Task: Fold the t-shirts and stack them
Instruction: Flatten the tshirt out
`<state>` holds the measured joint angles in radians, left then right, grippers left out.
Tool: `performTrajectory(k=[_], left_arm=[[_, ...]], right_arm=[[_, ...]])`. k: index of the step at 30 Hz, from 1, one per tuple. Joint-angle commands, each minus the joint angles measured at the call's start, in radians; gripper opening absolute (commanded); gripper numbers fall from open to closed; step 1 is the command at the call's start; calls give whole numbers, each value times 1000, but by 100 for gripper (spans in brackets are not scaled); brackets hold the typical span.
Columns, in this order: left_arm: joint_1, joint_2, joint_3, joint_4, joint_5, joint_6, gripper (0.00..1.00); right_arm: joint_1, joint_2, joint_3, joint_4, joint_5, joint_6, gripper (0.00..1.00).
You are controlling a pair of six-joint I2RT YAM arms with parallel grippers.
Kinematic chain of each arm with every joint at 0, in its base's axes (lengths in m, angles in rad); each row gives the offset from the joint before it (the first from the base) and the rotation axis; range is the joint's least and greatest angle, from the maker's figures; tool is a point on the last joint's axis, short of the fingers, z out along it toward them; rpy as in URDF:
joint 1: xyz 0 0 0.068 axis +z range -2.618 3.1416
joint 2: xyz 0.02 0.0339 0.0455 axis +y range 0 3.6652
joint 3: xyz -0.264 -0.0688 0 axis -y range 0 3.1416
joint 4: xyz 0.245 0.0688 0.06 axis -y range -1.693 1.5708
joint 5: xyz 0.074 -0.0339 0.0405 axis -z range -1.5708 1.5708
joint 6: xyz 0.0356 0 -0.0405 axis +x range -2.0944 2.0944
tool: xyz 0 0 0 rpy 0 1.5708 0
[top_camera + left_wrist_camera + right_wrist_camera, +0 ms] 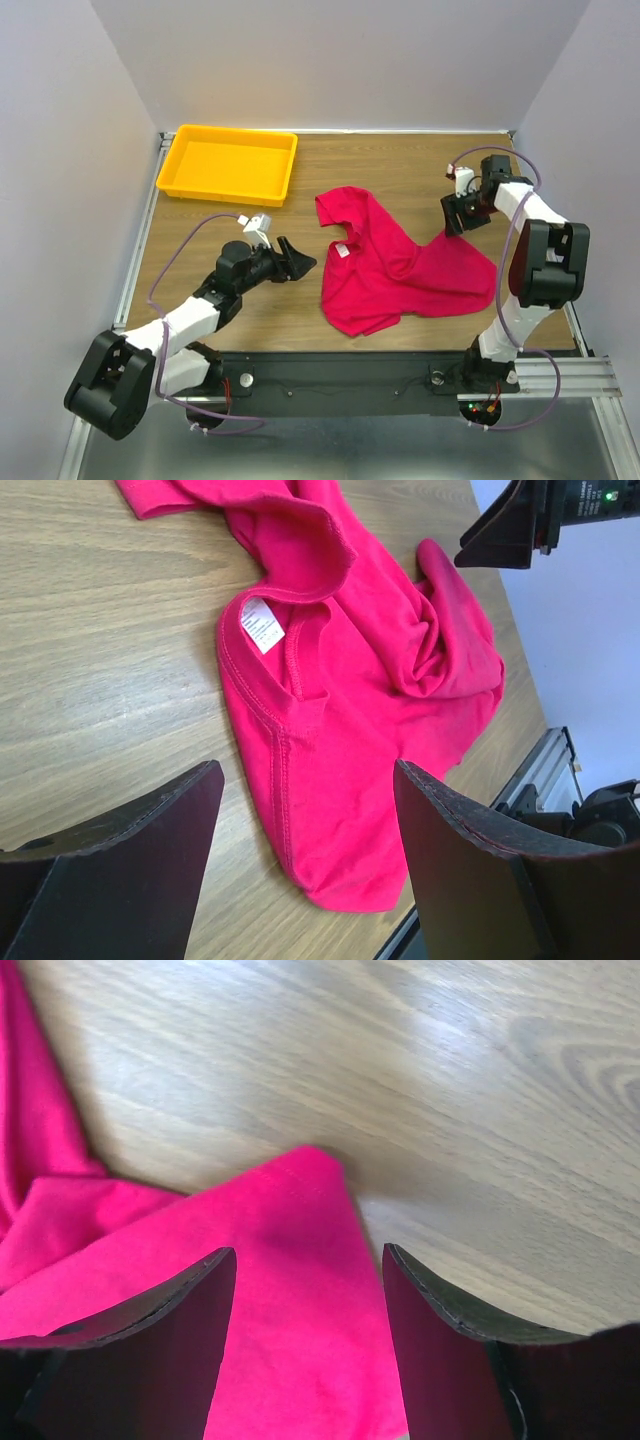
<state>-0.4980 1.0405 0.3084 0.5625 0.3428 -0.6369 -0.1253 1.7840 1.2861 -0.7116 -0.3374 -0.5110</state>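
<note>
One crimson-pink t-shirt (400,268) lies wrinkled and partly spread in the middle of the wooden table, its white neck label (342,250) facing up. My left gripper (300,262) hovers just left of it, open, with nothing between its fingers. In the left wrist view the shirt (350,700) and its label (262,625) lie ahead of the left gripper (308,770). My right gripper (455,215) is at the shirt's far right corner. In the right wrist view the right gripper (308,1252) stands open, its jaws astride that corner of the shirt (290,1300).
A yellow plastic tray (230,163) stands at the table's far left. Walls close in the table on the left, back and right. A black metal rail (400,385) runs along the near edge, close to the shirt's near hem.
</note>
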Motion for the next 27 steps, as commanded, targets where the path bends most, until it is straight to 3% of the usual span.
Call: performTrajectory(k=[1,7,12,15,16,17,18,22,27], left_arm=[[-7,13,5,106,38,-1,79],[-8,9,-11,112,39,-3,79],[-8,-2,-28,117,36,-7,79],[-8,-13,-37,117,33,-10,79],[-7,-16,-38,117,33,-10,79],[-8,-22,-41,117,33,-10,79],[-8,-25,-43,117,32,-12,79],[-8,-37,-48,117,33,-7,79],[-8,-40,-48,116,32,-1,79]], right_arm=[[16,25,5,58,64,48,66],[15,72,24,104,57,97,66],[16,107,18,103,41,109,59],[16,78,-1,101,21,100,39],[15,62,-13,101,20,97,28],[10,37,-19,103,23,91,5],[6,10,-25,104,23,89,0],[-7,-235,-56,97,24,57,1],[-7,-518,-191,-93,-109,-277,1]])
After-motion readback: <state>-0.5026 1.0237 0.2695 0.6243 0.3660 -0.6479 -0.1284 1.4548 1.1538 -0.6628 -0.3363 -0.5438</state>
